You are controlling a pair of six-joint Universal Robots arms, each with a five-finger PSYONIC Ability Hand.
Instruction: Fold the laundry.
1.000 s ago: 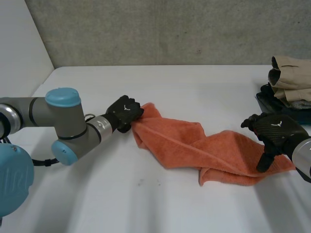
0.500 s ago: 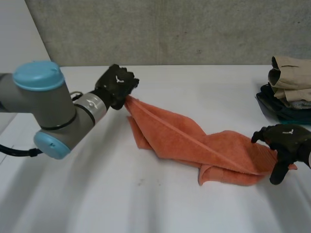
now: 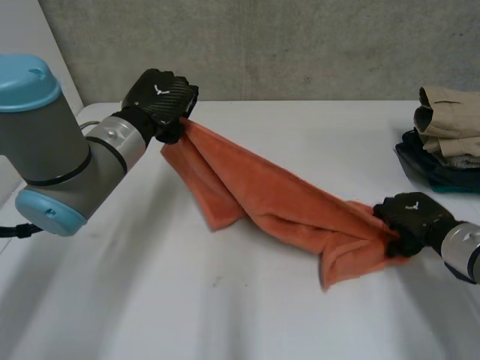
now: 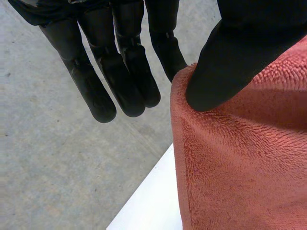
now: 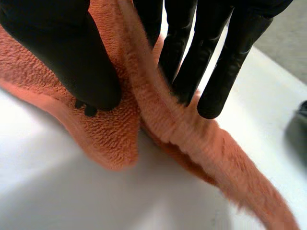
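At the upper left of the head view, the left robot hand [image 3: 160, 94] pinches one end of the orange towel [image 3: 262, 191] between thumb and finger, above the table [image 3: 187, 315]. The towel slopes to the lower right, where the right robot hand [image 3: 411, 217] clamps its other end between thumb and fingers.

Plain orange-red terry towel [image 3: 277, 195]; black left hand [image 3: 159, 97] and black right hand [image 3: 411, 216], each bearing a small white mark on its back; grey left arm [image 3: 56, 154] with light-blue caps [image 3: 26, 79]; white table [image 3: 150, 300]; mottled grey wall [image 3: 300, 45]; pile of clothes [image 3: 450, 124], beige above dark blue-green.
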